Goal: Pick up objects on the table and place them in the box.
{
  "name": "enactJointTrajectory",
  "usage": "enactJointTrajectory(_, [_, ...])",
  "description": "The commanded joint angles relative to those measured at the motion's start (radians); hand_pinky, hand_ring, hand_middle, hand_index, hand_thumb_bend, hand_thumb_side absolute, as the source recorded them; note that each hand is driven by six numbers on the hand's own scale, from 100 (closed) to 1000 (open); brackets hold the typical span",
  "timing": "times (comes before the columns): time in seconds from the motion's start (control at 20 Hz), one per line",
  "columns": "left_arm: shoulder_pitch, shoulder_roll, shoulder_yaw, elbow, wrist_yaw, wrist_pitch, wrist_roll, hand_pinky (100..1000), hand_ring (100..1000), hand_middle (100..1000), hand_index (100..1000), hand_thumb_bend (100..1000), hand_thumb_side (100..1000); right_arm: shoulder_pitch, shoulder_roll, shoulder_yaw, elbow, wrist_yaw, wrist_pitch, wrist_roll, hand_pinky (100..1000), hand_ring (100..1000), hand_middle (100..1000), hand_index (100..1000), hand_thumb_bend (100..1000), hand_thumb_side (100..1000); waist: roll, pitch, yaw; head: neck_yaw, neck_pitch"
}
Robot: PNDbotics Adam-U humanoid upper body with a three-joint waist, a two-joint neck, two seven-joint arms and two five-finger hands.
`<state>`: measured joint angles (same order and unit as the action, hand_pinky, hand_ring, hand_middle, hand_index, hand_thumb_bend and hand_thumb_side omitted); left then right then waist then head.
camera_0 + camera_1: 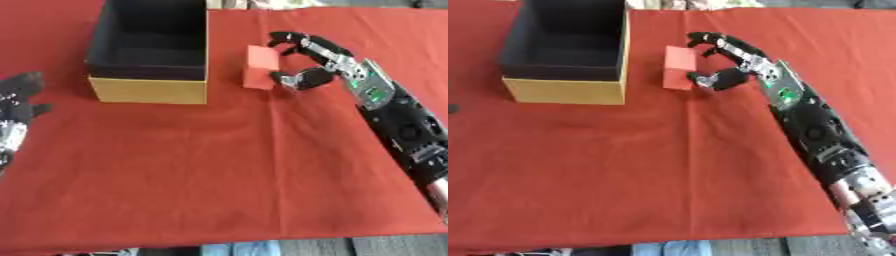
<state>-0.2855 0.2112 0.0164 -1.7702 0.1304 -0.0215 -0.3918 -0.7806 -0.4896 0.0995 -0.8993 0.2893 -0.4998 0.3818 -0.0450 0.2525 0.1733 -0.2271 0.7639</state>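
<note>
Fingers [289,39] and thumb of the right hand [317,59] curl around a red block [260,66], reaching in from its right side. Block stands on the red worktop [227,170], just right of the box [153,90], which is yellow outside and black inside. Left hand [17,107] hangs at the left edge, fingers relaxed.

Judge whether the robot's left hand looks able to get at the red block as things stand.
Probably not directly: the left hand sits at the view's left edge, with the box between it and the red block, where the right hand already curls.
</note>
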Motion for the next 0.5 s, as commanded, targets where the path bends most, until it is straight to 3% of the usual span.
enactJointTrajectory(0.05, [-0.016, 0.018, -0.002, -0.011, -0.005, -0.003, -0.003, 910, 998, 925, 917, 100, 415, -0.018, -0.013, 0.0, -0.003, 0.012, -0.005, 0.009, 848, 1000, 833, 993, 295, 283, 0.003, -0.013, 0.001, -0.005, 0.006])
enactJointTrajectory(0.35, [-0.018, 0.017, -0.003, -0.011, -0.006, -0.002, -0.004, 910, 998, 925, 917, 100, 417, -0.017, -0.002, 0.006, -0.004, 0.02, -0.014, 0.025, 836, 1000, 773, 948, 259, 260, 0.002, -0.011, 0.0, -0.005, 0.006])
enactJointTrajectory(0.5, [-0.018, 0.017, -0.003, -0.011, -0.006, -0.001, -0.004, 910, 998, 925, 917, 100, 419, -0.017, 0.001, 0.006, -0.009, 0.019, -0.018, 0.022, 814, 971, 667, 868, 206, 198, 0.001, -0.011, -0.001, -0.005, 0.006])
